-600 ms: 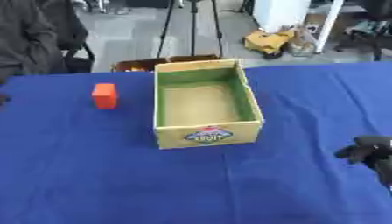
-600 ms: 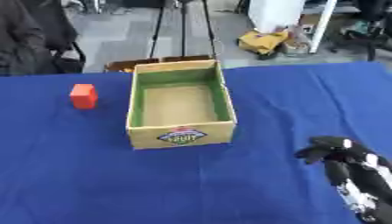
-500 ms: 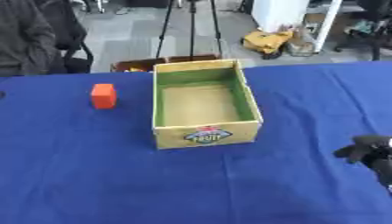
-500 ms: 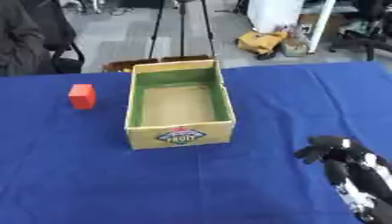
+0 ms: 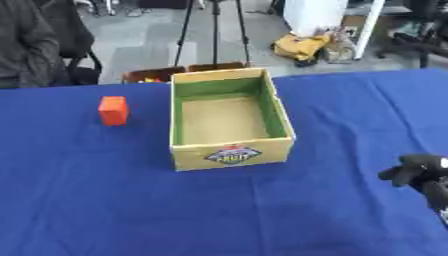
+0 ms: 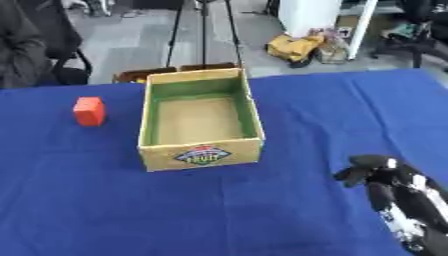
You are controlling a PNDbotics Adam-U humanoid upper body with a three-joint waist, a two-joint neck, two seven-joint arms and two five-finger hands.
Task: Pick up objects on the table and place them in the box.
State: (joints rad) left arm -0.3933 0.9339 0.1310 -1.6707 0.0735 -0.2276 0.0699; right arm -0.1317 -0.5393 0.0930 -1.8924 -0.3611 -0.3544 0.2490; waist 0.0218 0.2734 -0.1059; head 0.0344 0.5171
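**Right hand hanging low, red block waiting across the box**

The right hand (image 6: 378, 170) is hovering over the blue table (image 6: 262, 210) with fingers curled, holding nothing. Ahead and to its left, the open cardboard box (image 6: 200, 120) is sitting empty. Beyond the box, farther left, the red block (image 6: 88, 110) is standing well apart from it; I judge the reach is needing to clear the box walls. The left hand is showing in neither view.

Open cardboard box (image 5: 229, 122) sits upright mid-table, green inner walls, bare tan floor, fruit label on its near face. Small red block (image 5: 113, 110) stands well apart on its left.
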